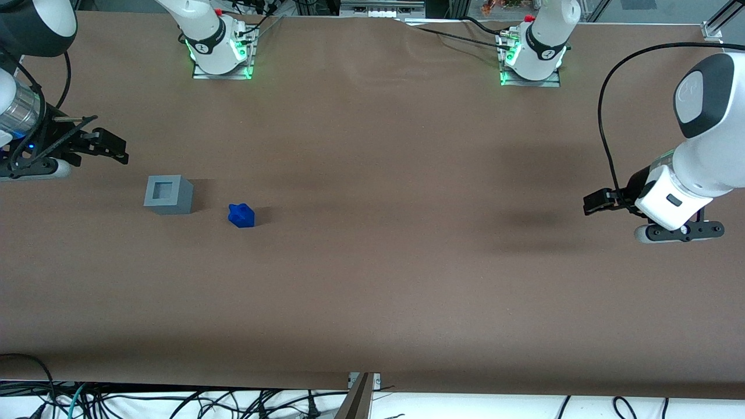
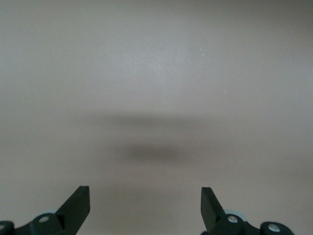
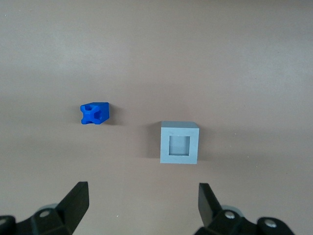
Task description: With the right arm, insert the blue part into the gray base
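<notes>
The brown table (image 1: pixel 372 279) runs wide from one arm's end to the other, with the task's things toward the working arm's end. The right arm (image 1: pixel 23 110) hangs above the table there, apart from both pieces, and its gripper (image 3: pixel 142 203) has its fingers spread wide with nothing between them. The gray base (image 1: pixel 168 194) sits flat on the table with its square recess facing up and unfilled. Near it, but not touching, stands the blue part (image 1: pixel 241 215), a little closer to the front camera and a step toward the parked arm's end. Nothing is grasped, so the pickup looks like the step at hand. The blue part appears to be stiff, light plastic (likely to skid or tip if nudged by one finger first), and its flat side walls below the knobbly top look like the best place to pinch, leaving the bottom free to enter the recess.
</notes>
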